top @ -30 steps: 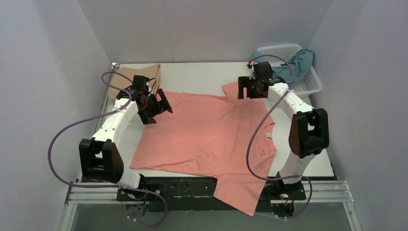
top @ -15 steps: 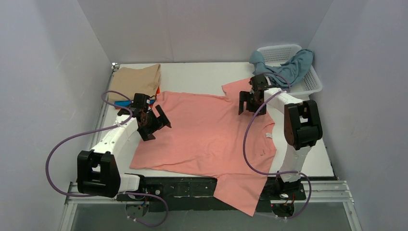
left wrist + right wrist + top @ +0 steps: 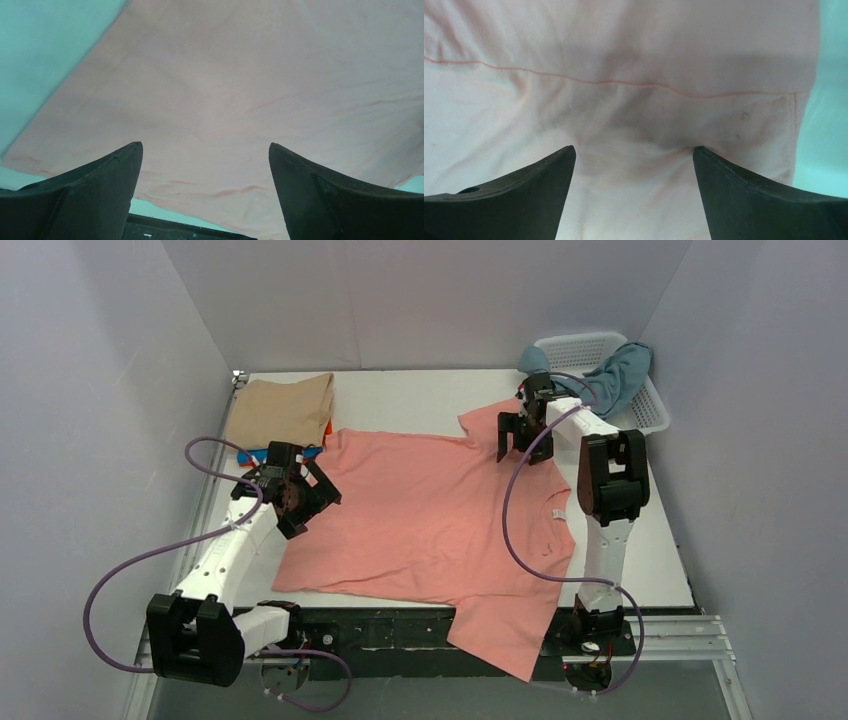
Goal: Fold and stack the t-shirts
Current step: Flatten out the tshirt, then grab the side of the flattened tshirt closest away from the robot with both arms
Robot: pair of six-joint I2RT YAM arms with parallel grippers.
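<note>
1. We see the salmon pink t-shirt (image 3: 430, 510) spread flat across the middle of the table (image 3: 410, 390), collar toward the right. One sleeve hangs over the table's near edge.
2. The left gripper (image 3: 312, 508) sits over the shirt's left edge with its jaws spread wide and nothing between them. In its wrist view that edge runs diagonally on the left, with bare table beyond it.
3. The right gripper (image 3: 517, 448) is over the far sleeve, jaws equally wide and empty. Its wrist view shows the sleeve seam and, on the right, the shirt's shoulder edge with bare table past it. We cannot tell whether the fingertips touch the cloth.
4. The beige tan t-shirt (image 3: 280, 410) lies folded in the far left corner. The orange t-shirt (image 3: 327, 428) and the bright blue t-shirt (image 3: 256, 454) peek out from under its near side. This stack is just beside the pink shirt's far left corner and near the left gripper.
5. The dusty grey-blue t-shirt (image 3: 612, 375) spills over the rim of the white basket (image 3: 652, 418) at the far right, just beyond the right gripper.
6. For open room, we find a bare band along the far edge between stack and basket, and a bare strip to the right of the collar. The strip on the left is narrow. Walls close in on the left, right and far sides.
</note>
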